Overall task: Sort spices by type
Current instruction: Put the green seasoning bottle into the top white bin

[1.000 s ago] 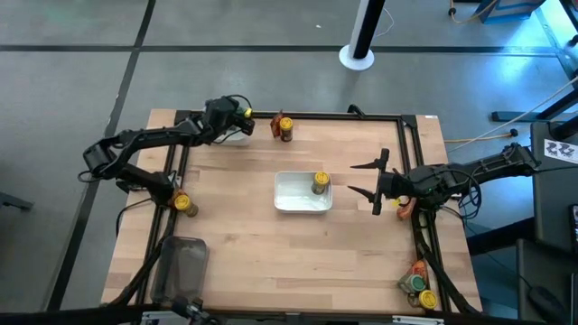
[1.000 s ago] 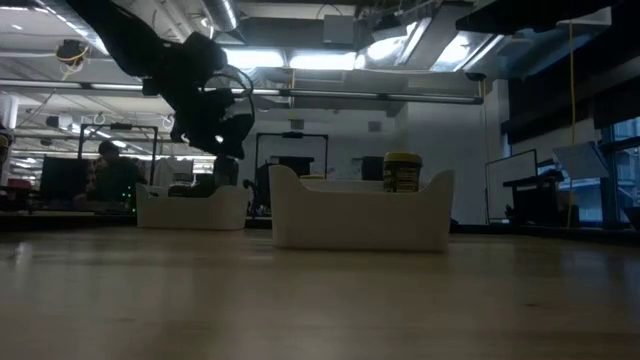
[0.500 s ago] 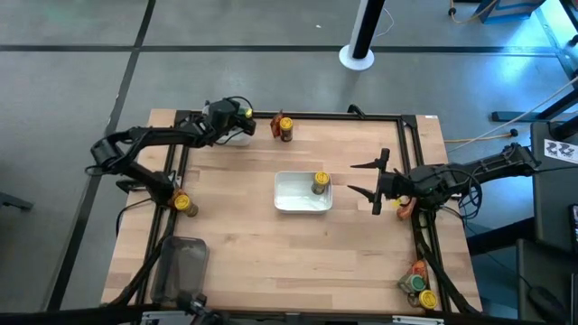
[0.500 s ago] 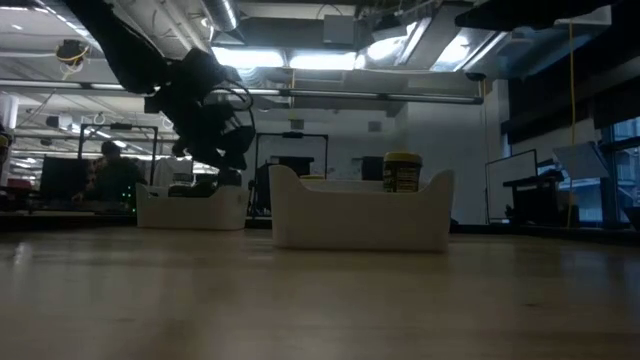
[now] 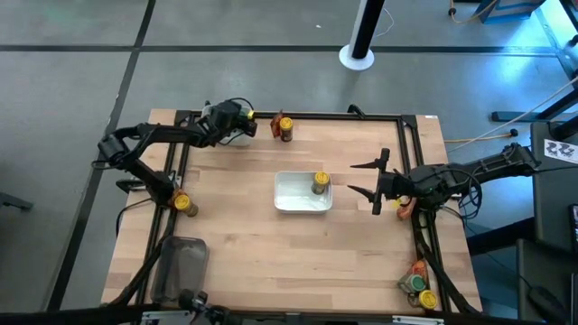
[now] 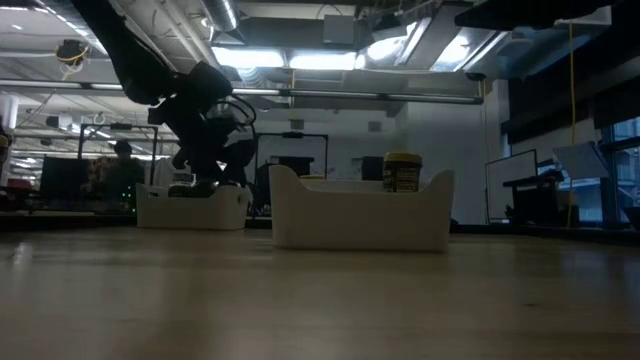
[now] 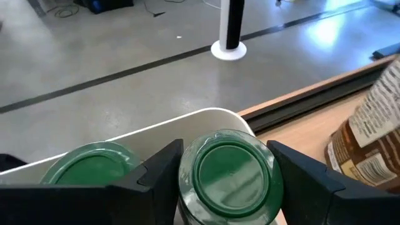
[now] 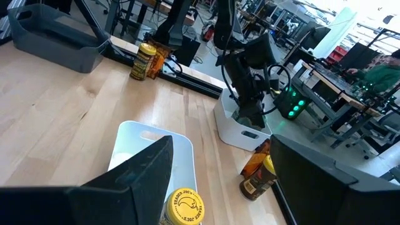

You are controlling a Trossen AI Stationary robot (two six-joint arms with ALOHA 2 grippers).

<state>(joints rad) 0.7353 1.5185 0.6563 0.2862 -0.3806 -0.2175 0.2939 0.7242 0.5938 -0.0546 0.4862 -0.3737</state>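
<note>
My left gripper (image 5: 242, 126) is at the far left corner, shut on a small jar with a green lid (image 7: 230, 167), low over a white tray (image 5: 237, 138). A second green-lidded jar (image 7: 94, 174) stands in that tray. My right gripper (image 5: 351, 179) hovers open at the right, beside the centre white tray (image 5: 293, 200), in which a yellow-lidded jar (image 5: 320, 183) stands upright. Another yellow-lidded jar with a red-orange packet (image 5: 284, 127) stands at the far edge. My left gripper pinches the green-lidded jar between its two fingers (image 7: 156, 175), which sit on opposite sides of the jar at its lid's rim (image 7: 187, 172). The fingers come from the table's left, slanting down. The jar stands upright, lid up, above the tray's right end; the tray wall hides its bottom.
A yellow-lidded jar (image 5: 184, 204) sits on the left rail. A clear grey tub (image 5: 181, 266) lies at the near left. More jars and a packet (image 5: 418, 287) cluster at the near right corner. A red-orange packet (image 5: 404, 206) lies under the right arm.
My left gripper has sunk toward the far-left white tray, carrying the green-lidded jar upright with it.
</note>
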